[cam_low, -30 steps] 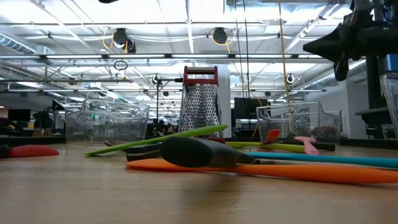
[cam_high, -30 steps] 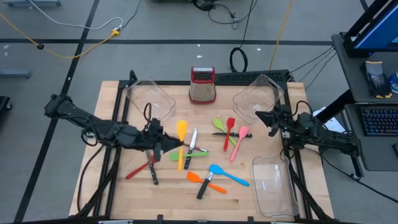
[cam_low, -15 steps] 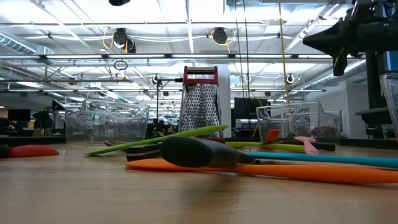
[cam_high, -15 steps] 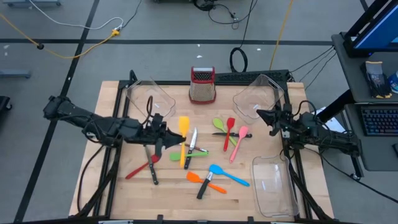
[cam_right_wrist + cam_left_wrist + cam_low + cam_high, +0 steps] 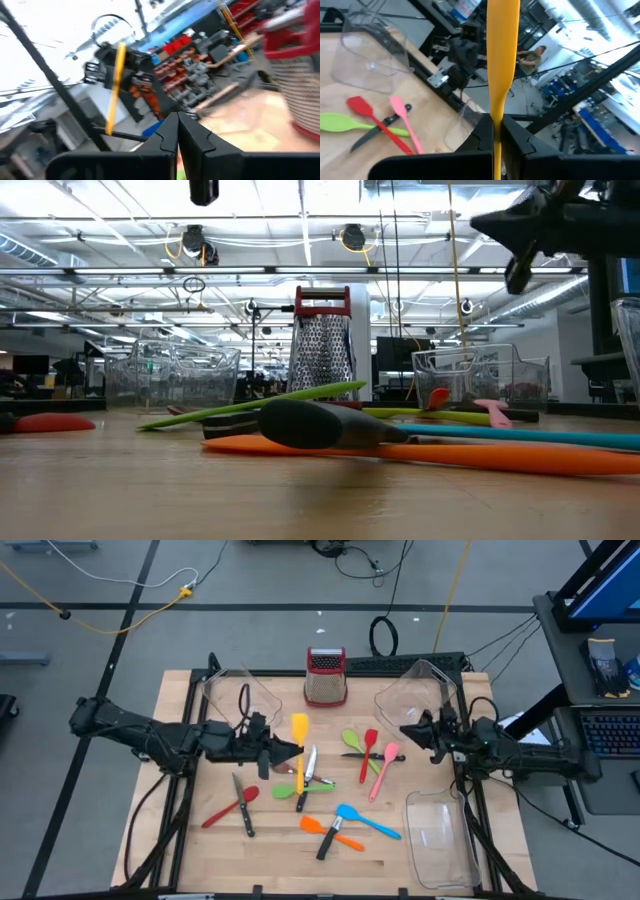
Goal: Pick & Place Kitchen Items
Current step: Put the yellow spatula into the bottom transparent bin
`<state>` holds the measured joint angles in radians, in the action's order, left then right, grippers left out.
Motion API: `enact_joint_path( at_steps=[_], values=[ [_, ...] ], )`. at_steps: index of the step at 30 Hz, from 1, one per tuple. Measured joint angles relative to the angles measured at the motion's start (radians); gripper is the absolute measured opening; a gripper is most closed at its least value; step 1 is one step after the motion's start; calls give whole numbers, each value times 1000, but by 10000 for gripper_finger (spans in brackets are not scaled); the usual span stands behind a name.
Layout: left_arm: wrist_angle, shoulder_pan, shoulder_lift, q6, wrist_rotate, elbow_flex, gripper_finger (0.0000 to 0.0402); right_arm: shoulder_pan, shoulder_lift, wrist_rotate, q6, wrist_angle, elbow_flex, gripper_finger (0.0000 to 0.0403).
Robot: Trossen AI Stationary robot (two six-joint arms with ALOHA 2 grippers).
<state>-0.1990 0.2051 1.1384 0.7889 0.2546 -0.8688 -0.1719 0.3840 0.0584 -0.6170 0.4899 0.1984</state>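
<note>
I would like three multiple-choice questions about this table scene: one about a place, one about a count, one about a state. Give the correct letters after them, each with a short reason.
1. Where does the grater stand?
A. at the table's far edge, between two bins
B. inside a bin
C. among the spatulas

2. How many clear bins are on the table?
A. one
B. three
C. five

3. What is the left gripper doing?
A. open above a knife
B. shut on the yellow spatula
C. shut on nothing

Answers:
1. A: the high view shows it at the far edge between the far left bin and the far right bin.
2. B: those two plus the near right bin.
3. B: the left wrist view shows the yellow handle clamped between its fingers, lifted off the table.
</note>
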Motion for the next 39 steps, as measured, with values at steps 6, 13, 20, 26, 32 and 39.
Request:
enact_joint_path(
  at_steps=[6,13,20,26,32,39],
  values=[
    [-116,-52,91,-5,-3,-1,3,26,274,63,4,330,0,40],
    [-283,-117,192,3,-78,0,3,57,514,76,8,560,12,116],
    [-387,-152,262,19,-134,0,2,96,684,77,113,547,167,187],
    [-388,-154,274,1,-134,0,2,102,777,103,183,365,315,224],
    [-389,-156,273,-32,-133,0,2,109,840,206,183,322,422,250],
    [-389,-164,273,-47,-151,0,3,116,904,207,155,320,465,274]
  ],
)
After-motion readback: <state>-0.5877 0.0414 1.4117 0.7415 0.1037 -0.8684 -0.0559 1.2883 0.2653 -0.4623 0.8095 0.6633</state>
